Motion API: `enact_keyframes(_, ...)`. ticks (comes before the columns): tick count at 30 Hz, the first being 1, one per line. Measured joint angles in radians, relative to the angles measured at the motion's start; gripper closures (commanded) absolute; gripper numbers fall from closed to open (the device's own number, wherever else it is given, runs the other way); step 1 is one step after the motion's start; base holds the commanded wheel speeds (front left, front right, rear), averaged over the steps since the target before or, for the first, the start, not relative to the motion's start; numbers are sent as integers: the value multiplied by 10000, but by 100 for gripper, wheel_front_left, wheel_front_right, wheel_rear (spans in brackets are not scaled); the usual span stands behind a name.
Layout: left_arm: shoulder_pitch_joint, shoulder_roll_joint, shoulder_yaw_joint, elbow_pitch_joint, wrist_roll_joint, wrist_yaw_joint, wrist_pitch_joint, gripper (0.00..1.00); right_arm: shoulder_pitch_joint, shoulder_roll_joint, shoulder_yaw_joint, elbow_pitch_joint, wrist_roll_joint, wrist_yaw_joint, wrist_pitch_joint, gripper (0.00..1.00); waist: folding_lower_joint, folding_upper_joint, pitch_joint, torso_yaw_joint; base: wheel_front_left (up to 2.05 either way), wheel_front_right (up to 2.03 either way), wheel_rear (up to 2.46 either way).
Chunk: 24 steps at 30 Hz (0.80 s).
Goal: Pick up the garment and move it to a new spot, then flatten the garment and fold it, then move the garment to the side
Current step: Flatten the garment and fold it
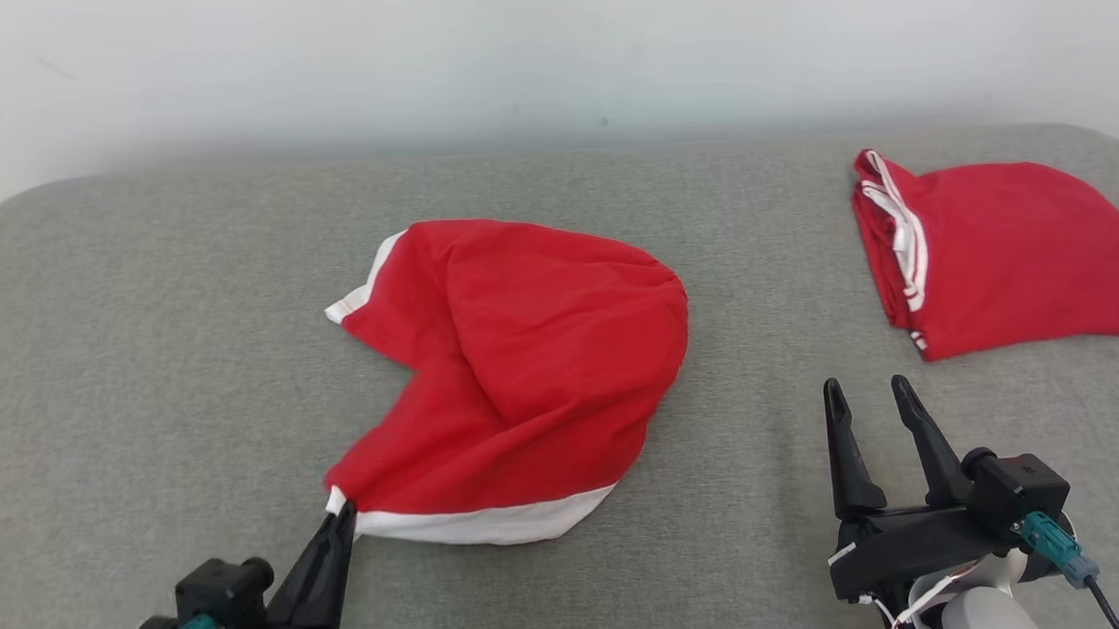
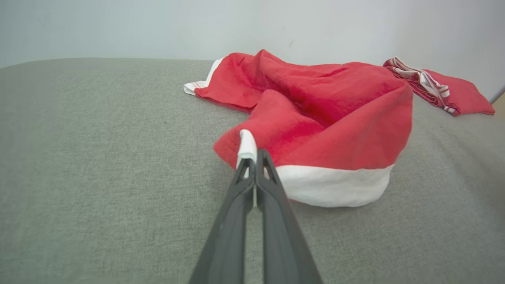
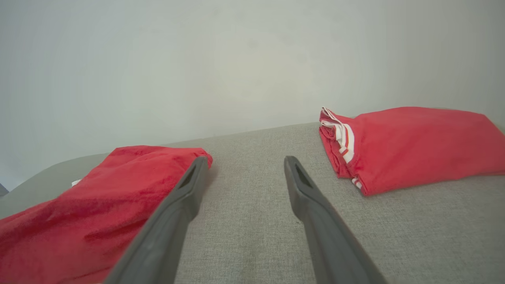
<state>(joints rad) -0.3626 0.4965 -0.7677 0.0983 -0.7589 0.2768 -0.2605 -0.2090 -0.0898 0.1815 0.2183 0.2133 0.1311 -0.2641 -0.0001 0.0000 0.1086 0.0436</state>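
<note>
ok so the left gripper (image 1: 341, 516) is pinched tight on the near white-trimmed corner of the red garment (image 1: 524, 372) — the rest lies rumpled mid-surface on the grey cushion (image 1: 150, 319). Right gripper (image 1: 877, 404) hovers spread wide, holding nothing, near a folded red garment (image 1: 1013, 252) — far right

Folded red cloth (image 1: 1013, 252) with white stripes, far right on grey padded surface (image 1: 150, 319); pale wall (image 1: 550, 54) behind.
</note>
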Motion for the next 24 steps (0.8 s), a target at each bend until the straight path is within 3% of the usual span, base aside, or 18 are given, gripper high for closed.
enact_keyframes(4,669,-92,533,-491,-21,330,-2,100,4,-21,13,50,-21,0,0,0,0,0,31,298,0,0,0)
enact_keyframes(10,1318,-491,1256,-301,232,330,-2,100,-45,-86,50,148,-23,0,0,0,1,0,136,451,0,0,0)
enact_keyframes(18,1802,-1028,1900,276,786,-52,-2,100,-58,-169,35,270,-6,0,0,0,1,0,145,539,0,0,0)
enact_keyframes(22,1897,-1346,2313,453,1158,-357,-2,77,-66,-192,25,276,4,0,0,0,1,0,132,607,0,0,0)
enact_keyframes(24,1985,-1475,2508,529,1327,-456,-2,48,-67,-203,27,282,4,0,0,0,1,0,123,646,0,0,0)
